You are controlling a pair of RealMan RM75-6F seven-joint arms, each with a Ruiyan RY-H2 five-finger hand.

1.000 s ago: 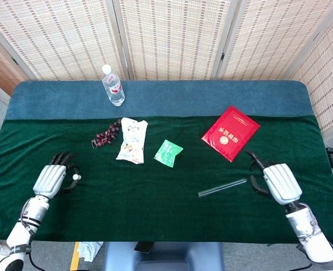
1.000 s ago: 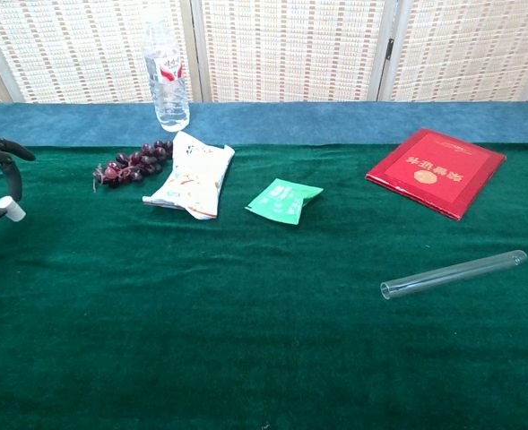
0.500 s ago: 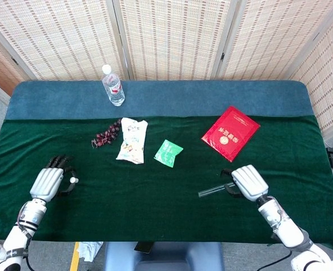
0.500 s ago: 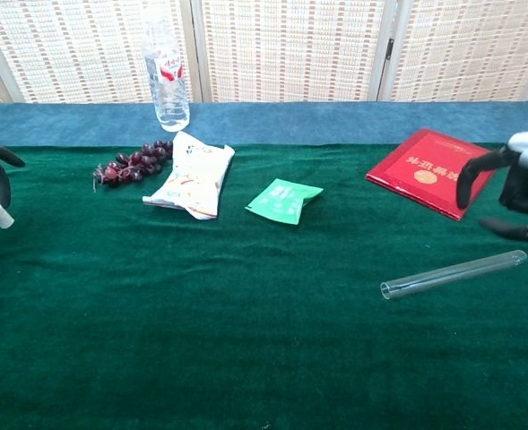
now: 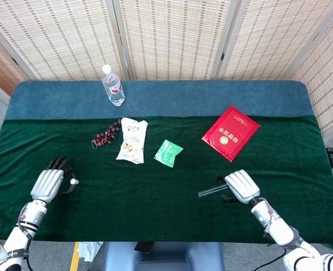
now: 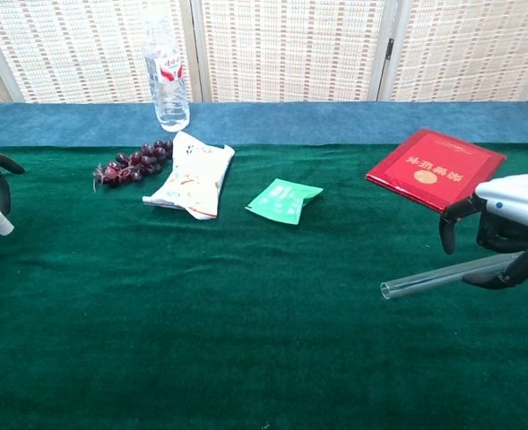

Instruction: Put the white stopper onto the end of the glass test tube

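On green cloth [image 5: 155, 192], test tube [image 6: 425, 278] lies under right hand [image 6: 501, 228].

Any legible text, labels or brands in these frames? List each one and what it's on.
None can be read outright.
Red booklet: gold emblem and a line of gold characters, too blurred to read.
Clear plastic water bottle: red and white label, print unreadable.
White snack bag: coloured print, too small.
Green sachet: white marks, illegible.
Glass test tube: no markings visible.

Head view looks steeply down; chest view low, forward; both share the table [image 5: 155, 197]
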